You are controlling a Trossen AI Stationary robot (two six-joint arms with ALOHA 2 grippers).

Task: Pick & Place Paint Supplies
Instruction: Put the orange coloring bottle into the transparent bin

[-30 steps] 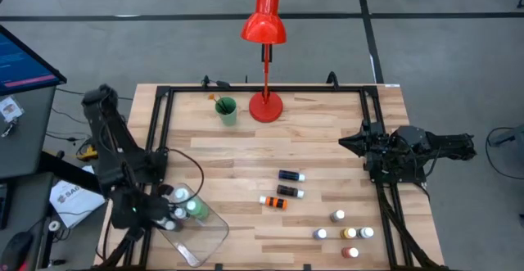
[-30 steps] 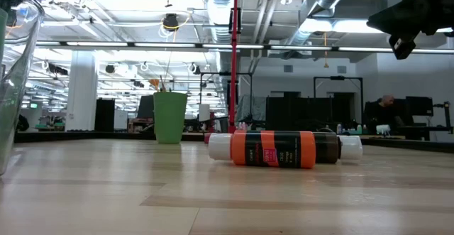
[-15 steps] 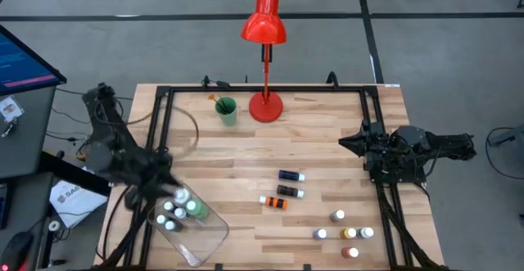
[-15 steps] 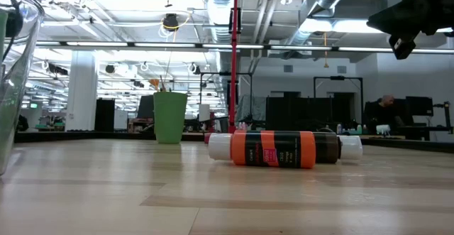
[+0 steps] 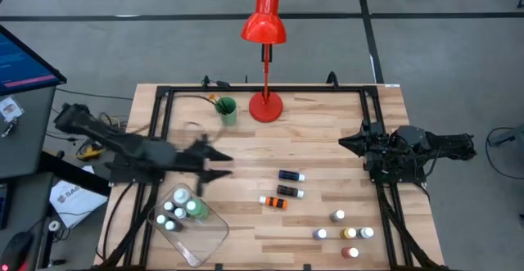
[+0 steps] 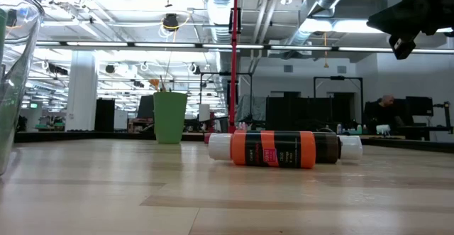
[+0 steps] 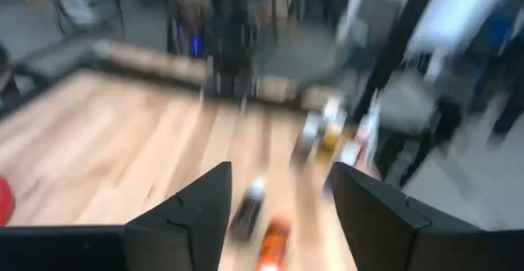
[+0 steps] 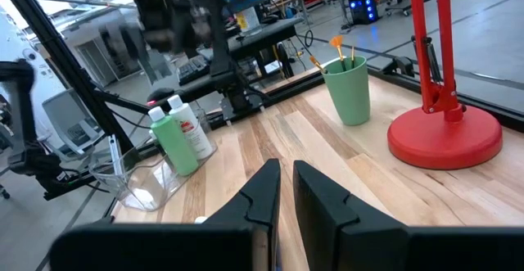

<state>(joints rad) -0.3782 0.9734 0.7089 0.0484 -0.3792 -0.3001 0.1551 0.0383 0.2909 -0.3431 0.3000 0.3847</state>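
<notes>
My left gripper [image 5: 209, 163] is open and empty, in the air left of the table's middle; its fingers stand wide apart in the left wrist view [image 7: 278, 193]. Three small paint bottles lie on their sides ahead of it: dark blue [image 5: 291, 175], black [image 5: 288, 191] and orange [image 5: 274, 202]; the orange one also shows in the low view [image 6: 273, 150]. Several small bottles [image 5: 344, 232] stand upright at the near right. A larger green bottle [image 8: 176, 144] and some small ones [image 5: 173, 211] stand in the clear tray [image 5: 201, 237]. My right gripper [image 5: 352, 142] is shut and empty at the table's right edge.
A green cup [image 5: 226, 110] with brushes and a red desk lamp [image 5: 266, 106] stand at the far edge. A black frame [image 5: 160, 132] runs along the table's sides. Bare wood lies between the tray and the lying bottles.
My left gripper has left the tray at the near left corner and swung up and toward the table's right, out over the table's middle left, moving fast. The bottles in the tray have stayed in place.
</notes>
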